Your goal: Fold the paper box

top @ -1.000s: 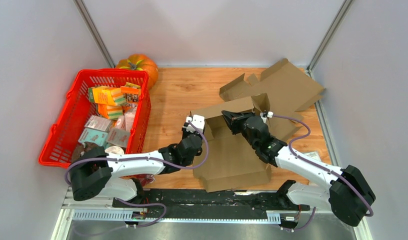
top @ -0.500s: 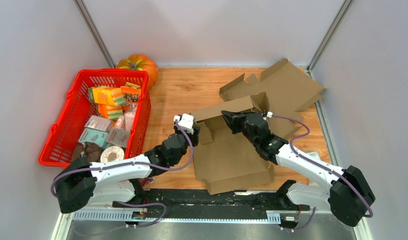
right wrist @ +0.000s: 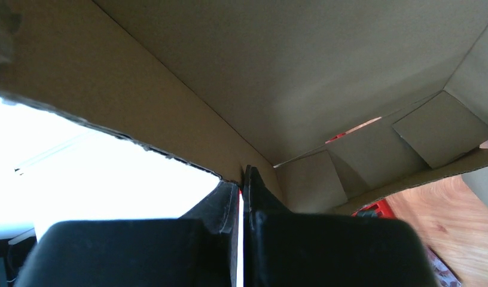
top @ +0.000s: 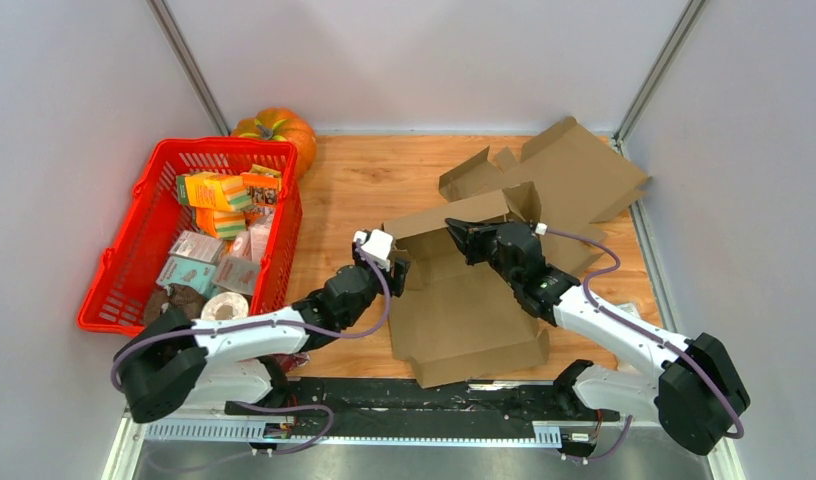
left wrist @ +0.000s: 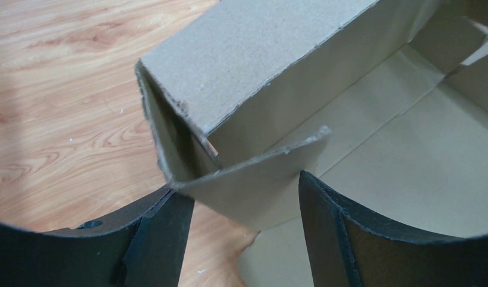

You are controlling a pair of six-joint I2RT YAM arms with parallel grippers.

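- Light wooden table [top: 364, 190]: the work surface. The far right corner is taken up by a second, flattened cardboard sheet [top: 584, 175], which is not in play.
- Brown corrugated-cardboard paper box [top: 474, 320]: sits mid-table, right of centre and between the two arms. It is half erected, with the base flat, the tall rear wall [top: 434, 220] raised, and the near edge only a low lip.
- Red plastic basket [top: 124, 260] of packaged groceries: at the left, well apart from the box. A ribbed orange pumpkin [top: 279, 128] sits behind it.
- Right gripper [top: 454, 232]: jaws closed tight, tips meeting at the top rim of the rear wall in the right wrist view [right wrist: 241, 179]. Cannot tell whether any card is nipped between them.
- Left gripper [top: 396, 268]: jaws wide apart and holding nothing. In the left wrist view [left wrist: 241, 203] they straddle the small corner flap [left wrist: 259, 173] at the rear wall's left end, with a gap on both sides.
- Judged step: seize the corner flap and turn it in along the box's left side.
- To do it well:
  - Close on the flap near its crease, not its tip, so that it hinges rather than buckles.
  - Swing it square to the rear wall.
  - Keep the right arm steady on the rear wall as bracing.
- Risk: closing too shallow, so the flap slips out.
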